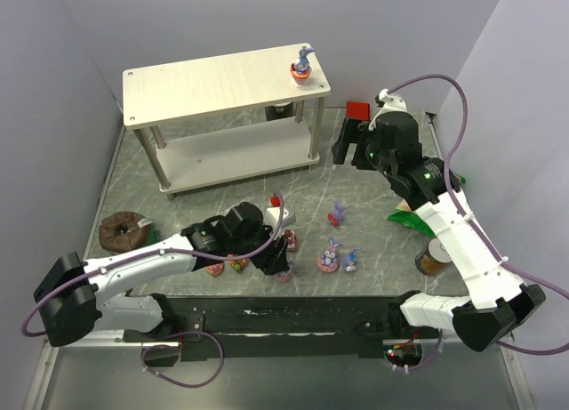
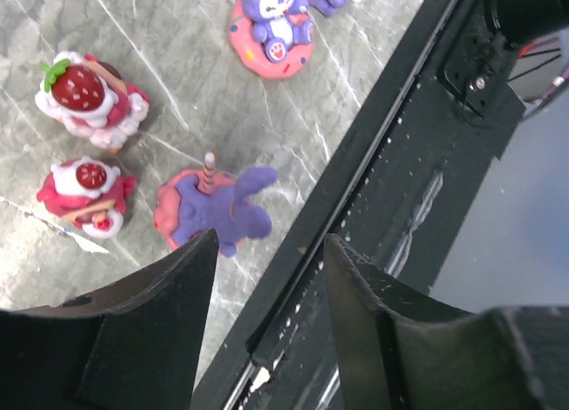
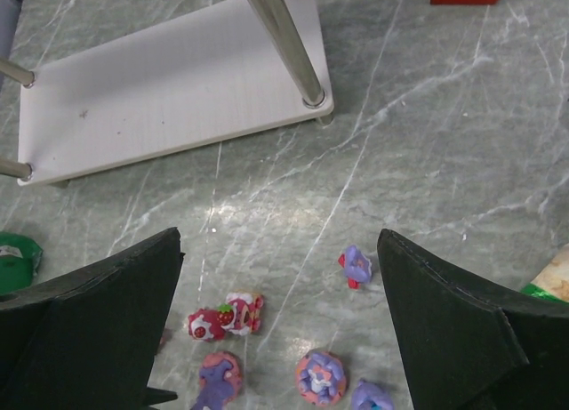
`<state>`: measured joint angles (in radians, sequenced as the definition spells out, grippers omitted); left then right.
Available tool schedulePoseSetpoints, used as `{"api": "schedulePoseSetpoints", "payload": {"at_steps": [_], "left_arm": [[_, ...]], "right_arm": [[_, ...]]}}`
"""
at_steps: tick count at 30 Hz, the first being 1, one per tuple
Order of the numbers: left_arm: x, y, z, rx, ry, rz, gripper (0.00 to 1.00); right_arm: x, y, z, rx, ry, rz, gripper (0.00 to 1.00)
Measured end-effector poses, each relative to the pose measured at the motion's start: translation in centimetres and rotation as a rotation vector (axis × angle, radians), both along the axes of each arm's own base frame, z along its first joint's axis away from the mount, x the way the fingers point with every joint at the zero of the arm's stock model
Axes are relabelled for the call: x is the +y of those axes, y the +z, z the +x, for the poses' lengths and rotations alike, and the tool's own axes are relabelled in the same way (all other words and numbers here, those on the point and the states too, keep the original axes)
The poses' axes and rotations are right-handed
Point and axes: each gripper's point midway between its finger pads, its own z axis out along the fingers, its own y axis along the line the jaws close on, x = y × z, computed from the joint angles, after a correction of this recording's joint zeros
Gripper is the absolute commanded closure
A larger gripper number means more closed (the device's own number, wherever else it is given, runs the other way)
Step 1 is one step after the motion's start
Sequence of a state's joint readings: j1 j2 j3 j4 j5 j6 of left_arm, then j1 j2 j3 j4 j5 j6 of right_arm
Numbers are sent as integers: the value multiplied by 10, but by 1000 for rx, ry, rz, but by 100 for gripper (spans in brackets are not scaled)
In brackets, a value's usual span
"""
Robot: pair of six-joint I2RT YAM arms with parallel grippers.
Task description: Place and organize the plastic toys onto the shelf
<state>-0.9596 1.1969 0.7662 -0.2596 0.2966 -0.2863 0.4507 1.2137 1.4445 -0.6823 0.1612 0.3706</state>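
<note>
The shelf [image 1: 222, 81] stands at the back left, with one purple bunny on an orange base [image 1: 302, 69] at its top right corner. Its lower board [image 3: 169, 81] shows in the right wrist view. Several toys stand on the table's near middle: a bunny on a pink base [image 1: 329, 256], a small bunny [image 1: 337, 216] and strawberry sweets [image 2: 89, 94]. My left gripper [image 1: 277, 254] is open and empty, just beside a candle-topped bunny on a pink base [image 2: 213, 207]. My right gripper [image 1: 353, 152] is open and empty, high over the table right of the shelf.
A brown ring cushion beside a green packet sits at the left. A red block [image 1: 357, 110] lies at the back right. A jar [image 1: 433, 257] and a green item [image 1: 409, 217] stand by the right arm. A black rail [image 2: 382, 205] borders the near edge.
</note>
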Motion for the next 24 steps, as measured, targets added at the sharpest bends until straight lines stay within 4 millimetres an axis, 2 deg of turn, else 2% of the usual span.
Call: {"api": "schedulePoseSetpoints", "payload": {"at_steps": [8, 17, 20, 23, 24], "left_arm": [[-12, -16, 1, -13, 7, 23, 48], [-14, -36, 2, -41, 30, 95, 62], [-14, -38, 5, -58, 49, 109, 71], [-15, -38, 6, -70, 59, 109, 93], [-15, -37, 7, -82, 60, 110, 97]], "right_arm": [[-5, -6, -8, 8, -12, 6, 3], [-12, -5, -16, -2, -30, 2, 3], [-15, -6, -18, -4, -38, -2, 3], [-18, -5, -19, -7, -46, -4, 3], [-19, -5, -19, -8, -48, -4, 3]]}}
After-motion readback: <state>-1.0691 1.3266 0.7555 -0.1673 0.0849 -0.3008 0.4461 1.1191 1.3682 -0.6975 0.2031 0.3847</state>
